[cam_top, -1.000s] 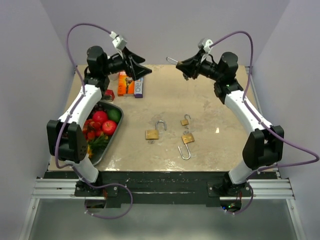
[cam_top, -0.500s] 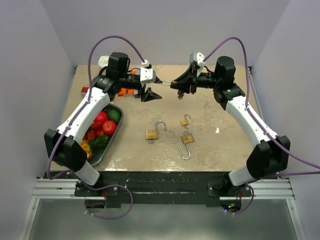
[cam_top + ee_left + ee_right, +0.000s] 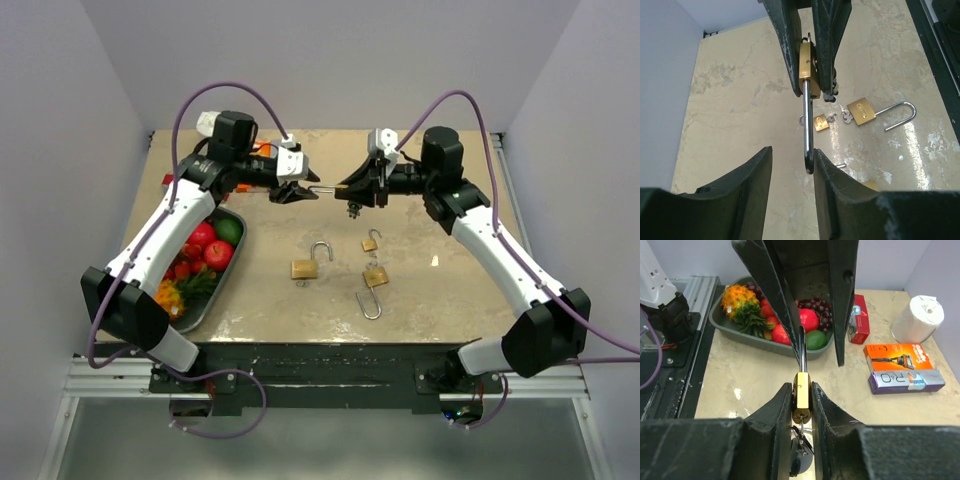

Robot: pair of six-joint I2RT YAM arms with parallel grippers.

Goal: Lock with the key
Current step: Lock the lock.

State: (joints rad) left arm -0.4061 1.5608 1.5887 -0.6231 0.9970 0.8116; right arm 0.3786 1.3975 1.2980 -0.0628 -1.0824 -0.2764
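Left gripper [image 3: 306, 191]: swung a short way frontward from back middle; jaws narrowed around shackle [image 3: 808, 125]. Right gripper [image 3: 352, 190]: brought padlock [image 3: 806, 60] inward and lower to meet it.

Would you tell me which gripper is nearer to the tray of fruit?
Left. The left gripper hangs just past the far right corner of the tray; the right gripper, holding a padlock, is farther right.

The whole worktop [image 3: 270, 300] is seen from high above and behind the arm bases [image 3: 175, 372], looking down. Close views are given along each wrist's own jaws, facing one another across the middle; the raised padlock [image 3: 806, 62] between them is shared by all three views.
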